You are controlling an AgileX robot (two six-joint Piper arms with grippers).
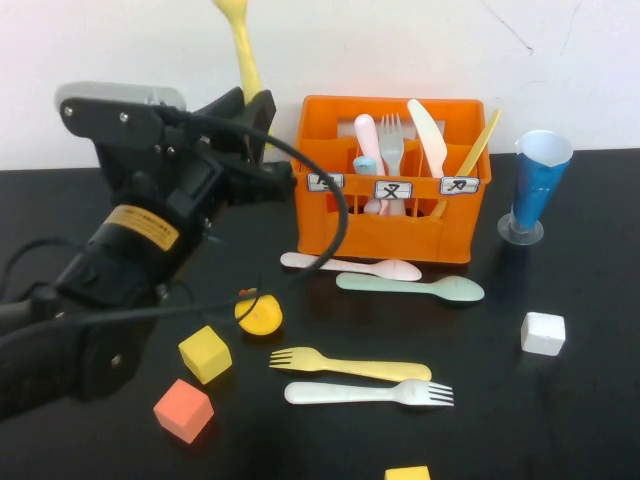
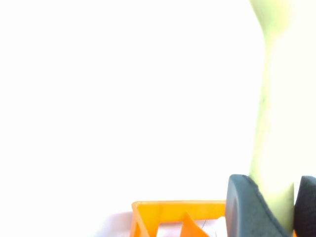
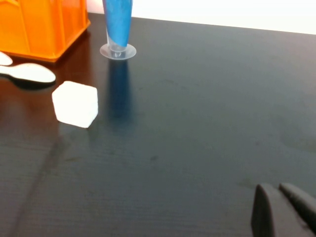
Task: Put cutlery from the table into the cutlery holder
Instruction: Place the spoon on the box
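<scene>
My left gripper point(image 1: 262, 118) is shut on a pale yellow piece of cutlery point(image 1: 241, 48) that stands upright, just left of the orange cutlery holder point(image 1: 385, 228). The left wrist view shows the cutlery point(image 2: 269, 98) pinched in the left gripper point(image 2: 275, 207) above the holder's rim point(image 2: 177, 212). Several utensils stand in the holder. On the table point(image 1: 560, 420) lie a pink spoon point(image 1: 350, 266), a mint spoon point(image 1: 410, 287), a yellow fork point(image 1: 345, 365) and a white fork point(image 1: 370, 393). My right gripper point(image 3: 282, 210) is shut and empty, low over the table, seen only in its wrist view.
A blue cone cup point(image 1: 537, 185) stands right of the holder, with a white cube point(image 1: 543, 333) in front of it. A yellow duck point(image 1: 259, 313), a yellow cube point(image 1: 205, 353) and a salmon cube point(image 1: 184, 410) lie front left. Another yellow cube point(image 1: 407, 473) is at the front edge.
</scene>
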